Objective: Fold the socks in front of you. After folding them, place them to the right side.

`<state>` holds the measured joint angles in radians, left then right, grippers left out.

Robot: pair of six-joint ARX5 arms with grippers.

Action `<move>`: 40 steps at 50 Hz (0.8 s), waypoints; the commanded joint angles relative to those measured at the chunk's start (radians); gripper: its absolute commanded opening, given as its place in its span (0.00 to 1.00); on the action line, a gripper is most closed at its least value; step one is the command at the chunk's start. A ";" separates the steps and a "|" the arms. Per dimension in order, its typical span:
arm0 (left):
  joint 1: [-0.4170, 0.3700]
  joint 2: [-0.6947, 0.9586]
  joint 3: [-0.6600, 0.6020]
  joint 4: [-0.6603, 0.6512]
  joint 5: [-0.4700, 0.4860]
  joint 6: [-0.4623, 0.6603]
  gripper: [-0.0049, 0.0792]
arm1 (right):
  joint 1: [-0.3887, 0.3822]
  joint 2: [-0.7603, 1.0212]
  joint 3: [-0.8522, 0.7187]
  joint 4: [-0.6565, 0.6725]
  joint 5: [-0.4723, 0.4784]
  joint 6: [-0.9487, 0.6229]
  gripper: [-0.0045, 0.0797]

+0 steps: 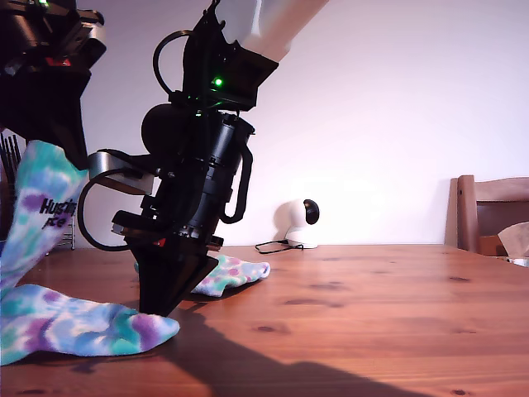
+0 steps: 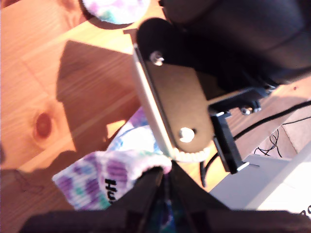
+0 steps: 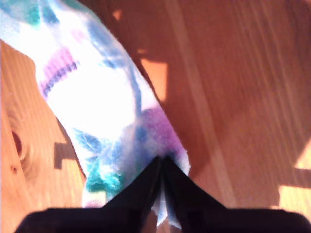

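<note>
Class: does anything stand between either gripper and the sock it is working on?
Nothing visible. My first gripper is shut on the lettered sock at its cuff, and my second gripper is shut on a sock end at the table.

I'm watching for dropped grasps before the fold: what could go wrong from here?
1. My first gripper pinches only the cuff edge of the lifted sock; its foot drags on the table and might pull free.
2. My second gripper holds a thin edge of the other sock; it may slip.
3. The arms stand close; they could collide.
</note>
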<state>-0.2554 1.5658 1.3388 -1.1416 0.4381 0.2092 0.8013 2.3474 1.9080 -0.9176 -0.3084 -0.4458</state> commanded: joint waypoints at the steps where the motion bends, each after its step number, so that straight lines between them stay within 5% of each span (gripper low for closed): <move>1: -0.009 0.011 -0.009 0.001 0.007 0.004 0.03 | -0.013 -0.013 -0.034 0.008 0.001 0.001 0.04; 40: -0.053 0.011 -0.009 0.027 0.006 -0.027 0.03 | -0.060 -0.082 -0.032 -0.092 0.031 -0.009 0.04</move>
<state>-0.2958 1.5658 1.3388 -1.1206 0.4408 0.1871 0.7460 2.2906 1.8973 -0.9878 -0.2779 -0.4458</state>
